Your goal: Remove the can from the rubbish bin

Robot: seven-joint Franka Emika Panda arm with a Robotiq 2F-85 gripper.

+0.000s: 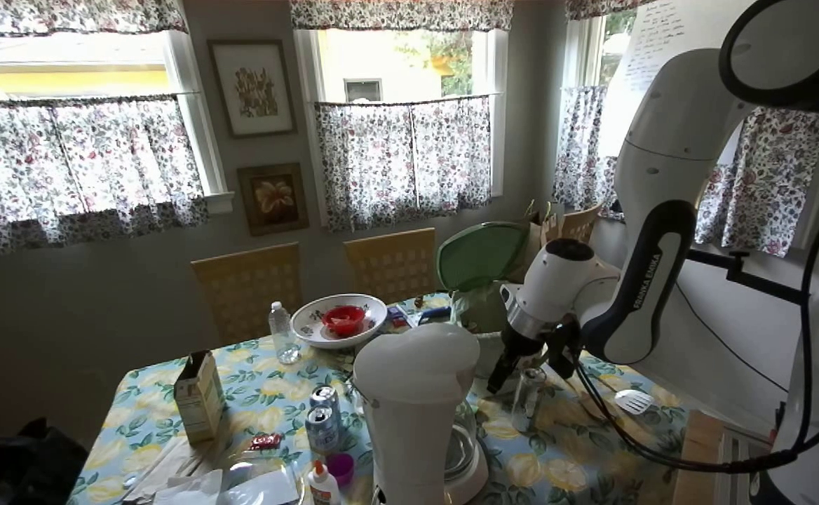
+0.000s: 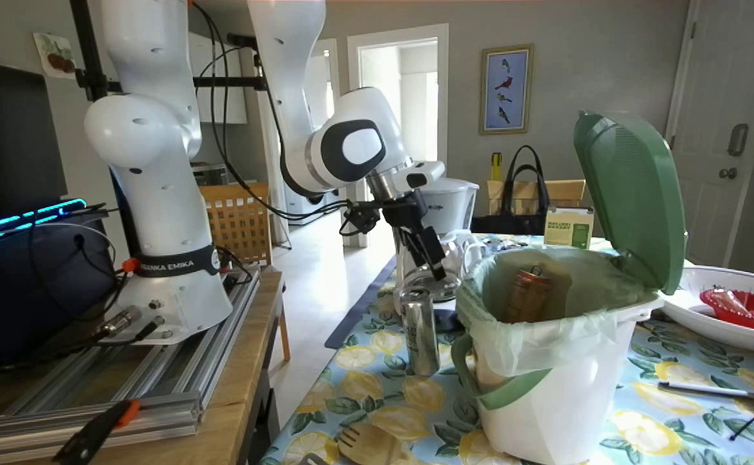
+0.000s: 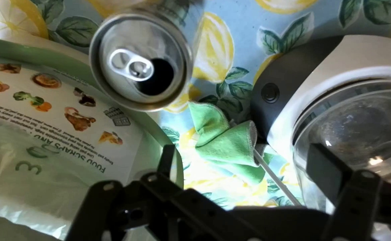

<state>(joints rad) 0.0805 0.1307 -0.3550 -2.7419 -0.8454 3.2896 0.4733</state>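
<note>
The rubbish bin (image 2: 554, 400) stands on the table with its green lid (image 2: 635, 194) raised. The raised lid (image 1: 483, 256) also shows in an exterior view, where much of the bin is hidden. A reddish-orange can (image 2: 527, 296) is inside the bin's pale green liner. A silver can (image 2: 419, 332) stands upright on the tablecloth beside the bin; it also shows in an exterior view (image 1: 527, 400) and in the wrist view (image 3: 138, 60). My gripper (image 3: 245, 160) is open and empty, its fingers spread above the table between the bin (image 3: 81, 110) and the coffee maker.
A white coffee maker (image 1: 416, 379) with a glass carafe (image 3: 359, 117) stands close to the gripper. A green cloth (image 3: 229, 140) lies below the fingers. A bowl (image 1: 339, 321), a bottle (image 1: 283, 333), two cans (image 1: 322, 421), a carton (image 1: 199, 400) and a spatula (image 1: 634, 401) are on the table.
</note>
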